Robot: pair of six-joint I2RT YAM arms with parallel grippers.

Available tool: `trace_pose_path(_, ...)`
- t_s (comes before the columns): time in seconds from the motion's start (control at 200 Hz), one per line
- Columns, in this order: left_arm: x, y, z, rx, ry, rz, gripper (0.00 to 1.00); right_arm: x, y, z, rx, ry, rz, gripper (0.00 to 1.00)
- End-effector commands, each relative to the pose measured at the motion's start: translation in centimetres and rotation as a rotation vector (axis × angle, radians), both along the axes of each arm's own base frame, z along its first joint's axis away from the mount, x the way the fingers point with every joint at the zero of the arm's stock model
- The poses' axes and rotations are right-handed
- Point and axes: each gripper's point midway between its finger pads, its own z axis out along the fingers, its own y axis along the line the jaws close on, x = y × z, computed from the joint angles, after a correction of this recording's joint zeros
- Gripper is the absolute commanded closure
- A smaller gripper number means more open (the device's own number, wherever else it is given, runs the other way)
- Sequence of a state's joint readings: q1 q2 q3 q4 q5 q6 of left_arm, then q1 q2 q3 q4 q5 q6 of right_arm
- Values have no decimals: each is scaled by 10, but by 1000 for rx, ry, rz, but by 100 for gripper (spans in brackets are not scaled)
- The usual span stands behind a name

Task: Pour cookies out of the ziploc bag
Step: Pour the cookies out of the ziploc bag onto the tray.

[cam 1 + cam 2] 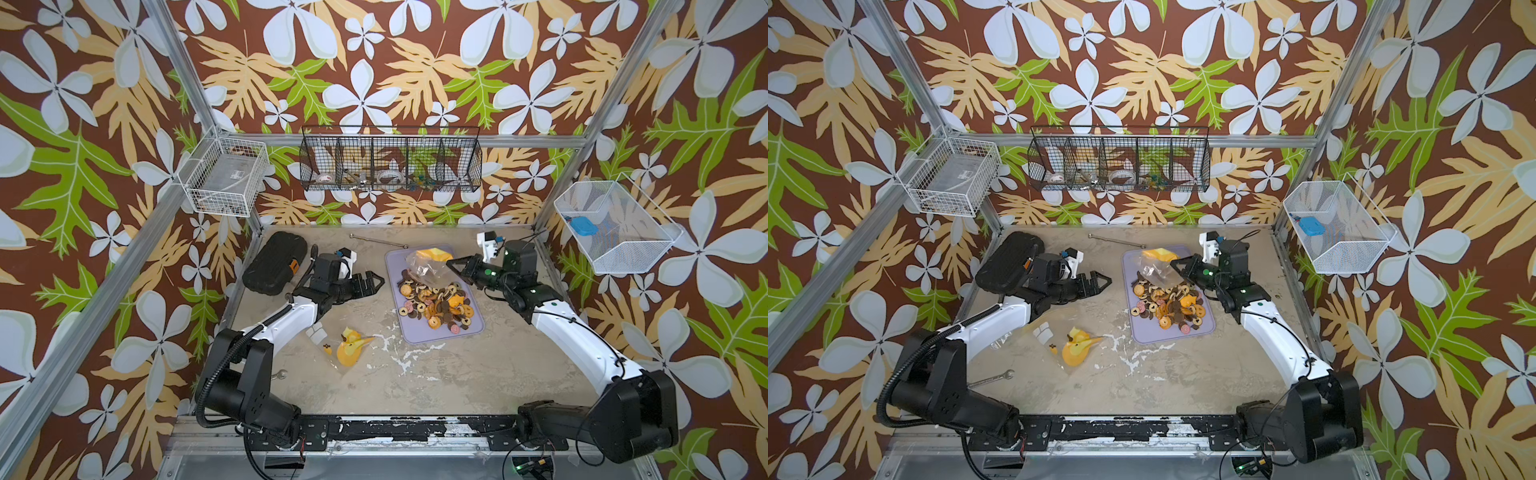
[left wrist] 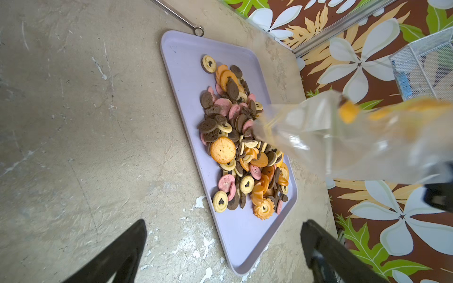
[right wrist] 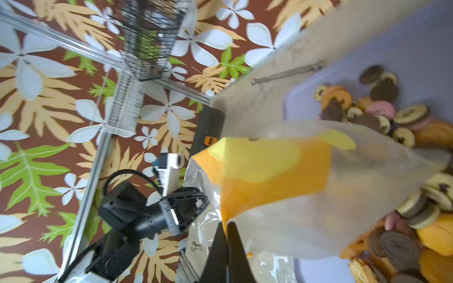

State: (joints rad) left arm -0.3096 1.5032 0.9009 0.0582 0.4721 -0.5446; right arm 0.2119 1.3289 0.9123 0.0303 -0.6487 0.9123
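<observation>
Where the table [image 1: 457, 374] lies nearest the arm bases, a wrench [image 1: 990, 378] rests by the left arm. Just beyond it a flat clear bag [image 1: 351, 347] with a yellow print lies on the surface.

Farther in sits a lavender tray [image 1: 419, 332]. It holds the cookies [image 1: 436, 303], a loose heap of brown, orange, pink and pale ring-shaped rounds spread across its middle. Over the tray's far end the right gripper [image 1: 455, 264] is pinched tight on the ziploc bag [image 1: 426, 264]. The bag is held up by its printed end, with its mouth drooping onto the heap. Whether any cookie is left inside cannot be told.

The left gripper [image 1: 376, 282] hangs with its jaws spread wide and empty, near the tray's left edge. Behind it lies a closed black case [image 1: 274, 264], and a metal rod [image 1: 378, 241] lies past the tray.

On the walls:
- A white wire basket [image 1: 226, 176] carries something clear.
- A black wire basket [image 1: 390, 160] has compartments holding small items too blurred to name.
- A white mesh basket [image 1: 615, 226] holds a blue object [image 1: 584, 226].
</observation>
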Motion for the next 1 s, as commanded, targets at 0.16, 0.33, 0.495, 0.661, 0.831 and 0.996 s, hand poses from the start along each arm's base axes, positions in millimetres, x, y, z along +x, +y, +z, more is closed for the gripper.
trace_pose_path(0.16,-1,-3,6,-4,-26,-15,0,2,2,-69,-35,105,17,100)
trace_pose_path(0.33,-1,-4,5,-1,-26,-18,0,7,7,-12,-8,26,41,100)
trace_pose_path(0.495,-1,-5,4,-1,-22,-20,0,1,5,42,21,-41,29,100)
trace_pose_path(0.661,-1,-5,1,-1,-17,-20,0,-1,4,-1,24,29,11,100)
trace_pose_path(0.831,-1,-6,1,2,-18,-21,0,0,3,-55,-12,125,12,100)
trace_pose_path(0.996,-1,-8,-2,-6,-5,-29,0,6,7,-2,0,57,36,100)
